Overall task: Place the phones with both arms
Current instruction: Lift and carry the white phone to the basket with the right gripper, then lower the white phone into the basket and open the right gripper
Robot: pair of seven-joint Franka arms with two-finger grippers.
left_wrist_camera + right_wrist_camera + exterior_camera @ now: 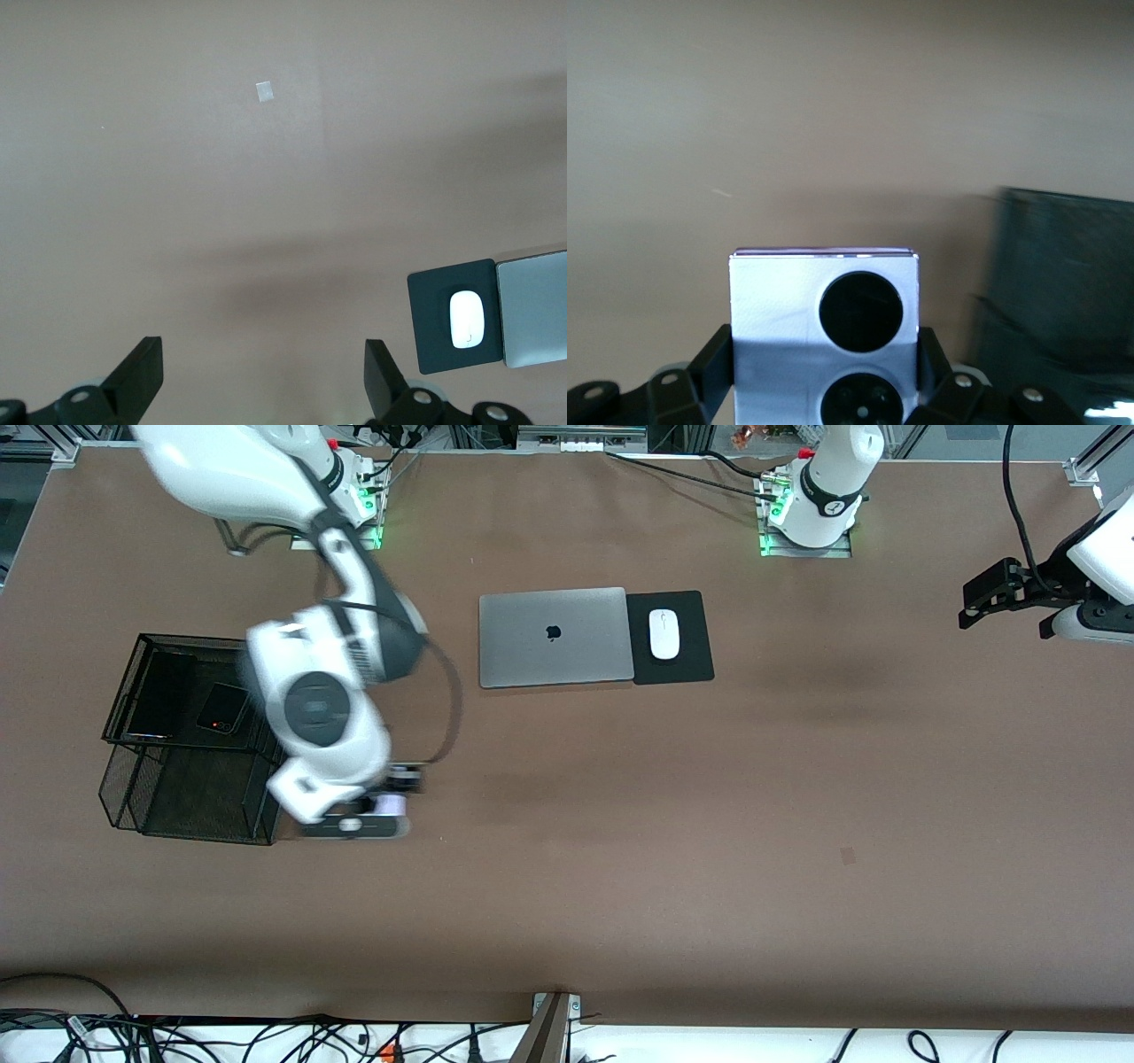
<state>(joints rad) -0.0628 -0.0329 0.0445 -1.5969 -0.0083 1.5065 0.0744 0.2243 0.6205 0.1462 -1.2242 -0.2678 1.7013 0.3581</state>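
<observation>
My right gripper (383,799) is shut on the lavender-white phone (824,301), which shows two black camera circles. A black finger (718,350) presses on each side edge. It hangs over the table beside the black mesh tray (120,691); in the front view the phone (392,805) peeks out under the wrist. A long slim black phone (159,695) and a small squarish black phone (221,708) lie in the tray's upper tier. My left gripper (967,607) waits open at the left arm's end of the table, with nothing between its fingers (142,372).
A grey laptop (554,636) lies shut mid-table, with a white mouse (664,634) on a black pad (687,664) beside it. The tray's lower mesh tier (195,797) sits nearer the front camera. The tray's dark wall (1063,283) shows close to the held phone.
</observation>
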